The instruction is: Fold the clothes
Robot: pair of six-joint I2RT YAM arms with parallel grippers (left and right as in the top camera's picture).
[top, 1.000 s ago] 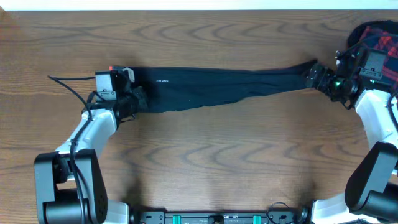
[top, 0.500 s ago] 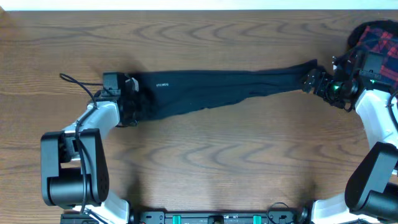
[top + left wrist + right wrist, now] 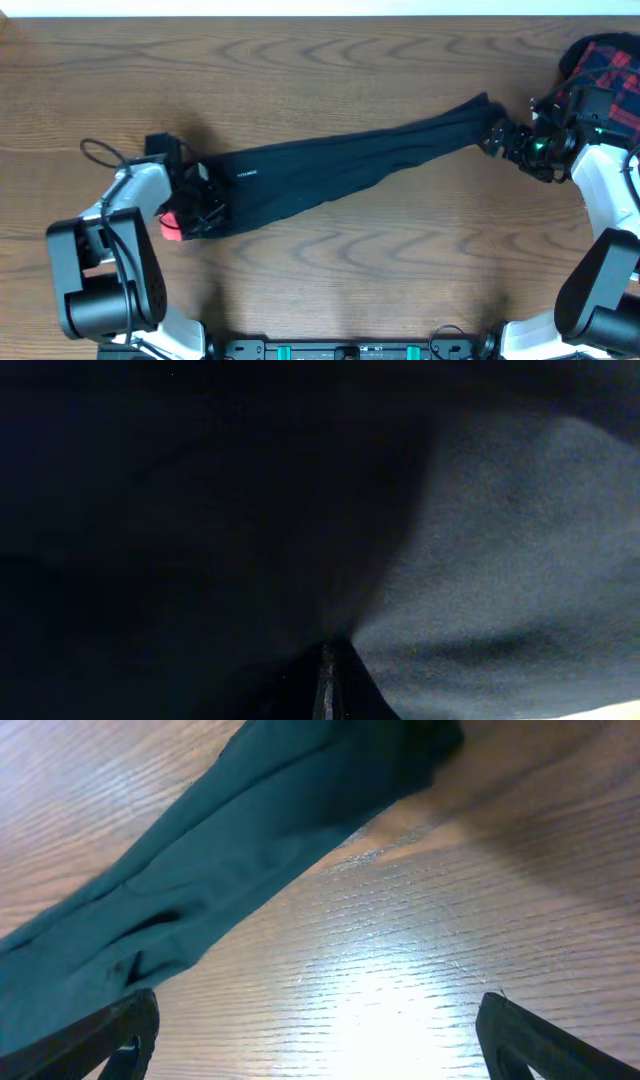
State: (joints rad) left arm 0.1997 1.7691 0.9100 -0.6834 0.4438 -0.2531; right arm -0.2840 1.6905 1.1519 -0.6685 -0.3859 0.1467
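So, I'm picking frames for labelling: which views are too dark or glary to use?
Left wrist: nearly black, the trousers fill the frame, blurred. Right wrist: bright glare on the table, trousers fairly sharp. Overhead: evenly lit, clear.

The left hand [image 3: 203, 203] is clamping tight on the waistband end of the trousers [image 3: 340, 170], its arm bending sharply at the elbow. The right hand [image 3: 497, 138] is hovering just beside the trousers' cuff end, fingers spreading wide.
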